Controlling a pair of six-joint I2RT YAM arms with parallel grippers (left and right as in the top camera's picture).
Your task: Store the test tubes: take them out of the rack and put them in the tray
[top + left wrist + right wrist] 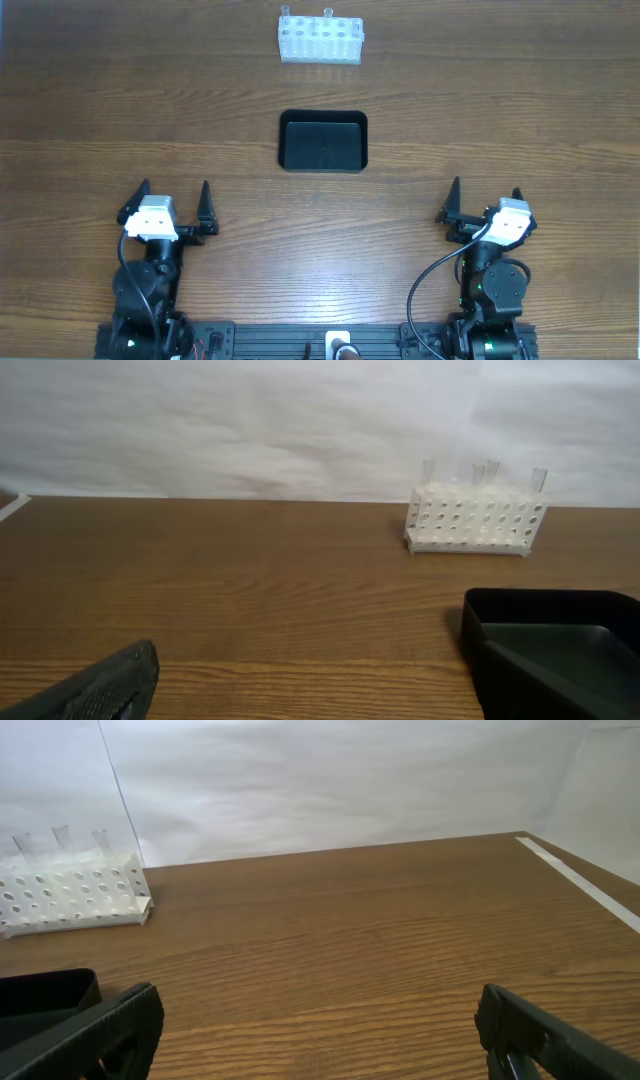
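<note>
Test tubes point(328, 14) stand in the rack point(320, 42) at the far edge of the worktop point(100, 120), tray point(323, 145) at centre; left end effector point(174, 186) and right end effector point(487, 187) sit spread open near the front edge. An angled pull could topple the rack.

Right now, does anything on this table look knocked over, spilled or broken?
Nothing stands out. The white perforated plastic rack stands upright with clear tubes upright in it, and the black rectangular tray lies flat and empty.
</note>
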